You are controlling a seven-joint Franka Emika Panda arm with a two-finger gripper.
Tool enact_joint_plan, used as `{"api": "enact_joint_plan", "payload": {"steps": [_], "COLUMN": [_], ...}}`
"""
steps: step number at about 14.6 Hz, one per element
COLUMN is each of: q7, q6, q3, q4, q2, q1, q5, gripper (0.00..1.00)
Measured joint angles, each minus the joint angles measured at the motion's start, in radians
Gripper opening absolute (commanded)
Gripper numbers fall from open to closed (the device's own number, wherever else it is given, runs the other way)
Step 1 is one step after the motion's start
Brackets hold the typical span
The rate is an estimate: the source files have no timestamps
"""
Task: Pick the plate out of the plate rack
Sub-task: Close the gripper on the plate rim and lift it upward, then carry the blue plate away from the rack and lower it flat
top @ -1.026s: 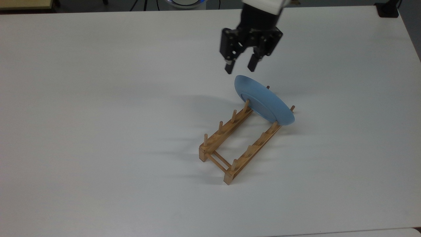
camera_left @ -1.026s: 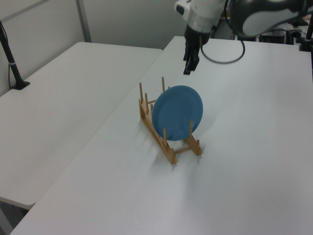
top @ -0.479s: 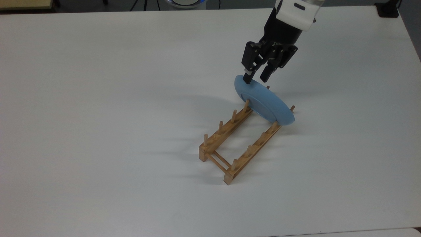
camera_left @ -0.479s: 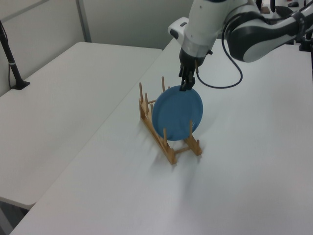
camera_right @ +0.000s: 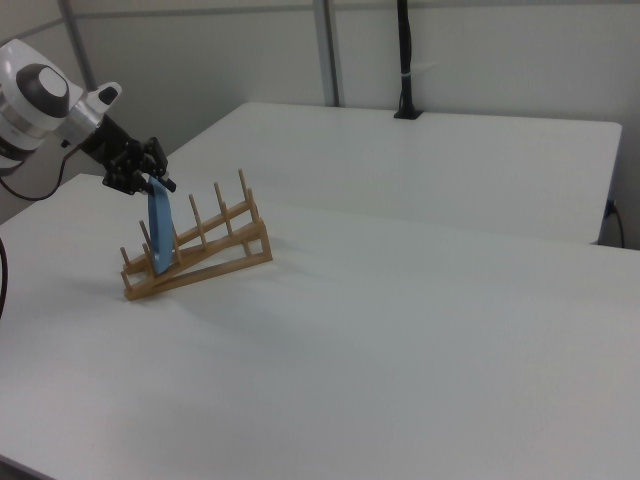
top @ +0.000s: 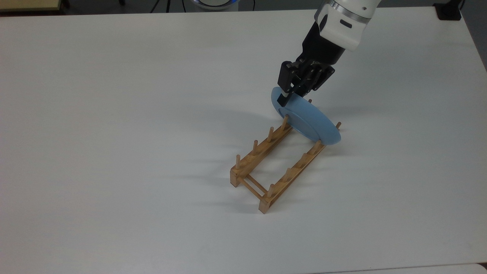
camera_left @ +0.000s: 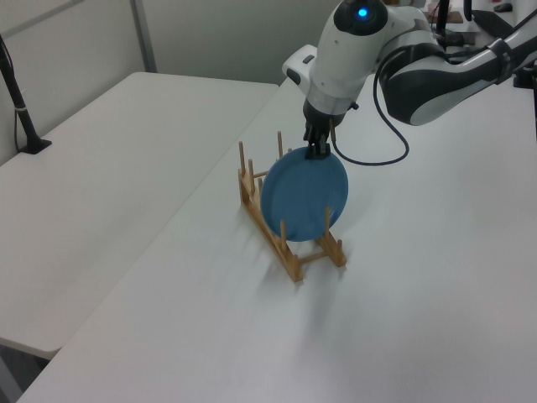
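The plate rack (top: 277, 161) sits on the white table (top: 114, 133), its near slots bare in the top view. The plate (top: 309, 122) stands on edge between the pegs at its far end. My gripper (top: 291, 97) straddles the plate's top rim, fingers closed around it.

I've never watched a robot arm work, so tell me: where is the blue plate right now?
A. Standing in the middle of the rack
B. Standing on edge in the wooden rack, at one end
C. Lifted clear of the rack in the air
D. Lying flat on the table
B: the plate stands on edge between the pegs at one end of the plate rack, with the gripper at its top rim.
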Motion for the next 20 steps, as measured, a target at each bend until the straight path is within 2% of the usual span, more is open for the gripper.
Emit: {"api": "enact_joint_plan", "payload": {"steps": [2, 3, 8, 14, 20], "q7": [0.000, 0.000, 0.000, 0.002, 0.014], "q6": [0.000, 0.000, 0.000, 0.000, 0.028], "q3": [0.001, 0.001, 0.025, 0.025, 0.022], "q4": [0.000, 0.000, -0.002, 0.009, 0.050], "q2": [0.001, 0.001, 0.002, -0.006, -0.048], "q1": [0.005, 0.009, 0.013, 0.010, -0.027], "q5": [0.000, 0.000, -0.004, -0.026, -0.010], "gripper": [0.03, 0.00, 0.00, 0.00, 0.00]}}
